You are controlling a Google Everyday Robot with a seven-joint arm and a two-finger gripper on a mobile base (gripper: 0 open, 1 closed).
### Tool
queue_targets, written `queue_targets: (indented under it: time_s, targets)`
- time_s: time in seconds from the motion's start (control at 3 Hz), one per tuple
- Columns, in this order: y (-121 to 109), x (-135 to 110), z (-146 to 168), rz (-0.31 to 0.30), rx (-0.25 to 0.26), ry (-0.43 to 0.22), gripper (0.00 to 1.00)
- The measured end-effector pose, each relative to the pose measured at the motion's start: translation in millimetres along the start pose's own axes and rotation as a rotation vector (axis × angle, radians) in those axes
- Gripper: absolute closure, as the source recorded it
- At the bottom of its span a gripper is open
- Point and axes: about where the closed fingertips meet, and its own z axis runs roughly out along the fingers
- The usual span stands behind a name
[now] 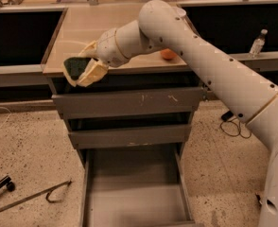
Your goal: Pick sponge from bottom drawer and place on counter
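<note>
speckled floor [25, 145] fills the lower frame, where the bottom drawer [134, 200] stands pulled out. above it, left of centre, the gripper [82, 70] is clamped on the sponge [74, 66], held at the front left edge of the shiny counter [82, 34], likely for setting down. an orange [167, 54] sits behind the arm [214, 74].
</note>
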Motion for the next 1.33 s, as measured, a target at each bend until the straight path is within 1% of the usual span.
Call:
queue_targets:
  time_s: [0.33, 0.67, 1.0, 1.33]
  targets:
    - [-0.7, 0.0, 0.6, -0.002, 0.000, 0.002, 1.00]
    - [-34.8, 7.7, -7.1, -0.037, 0.051, 0.059, 1.00]
    - [-93.9, 29.0, -20.5, -0.065, 0.174, 0.179, 1.00]
    - [-134.0, 57.8, -27.0, -0.058, 0.263, 0.260, 1.00]
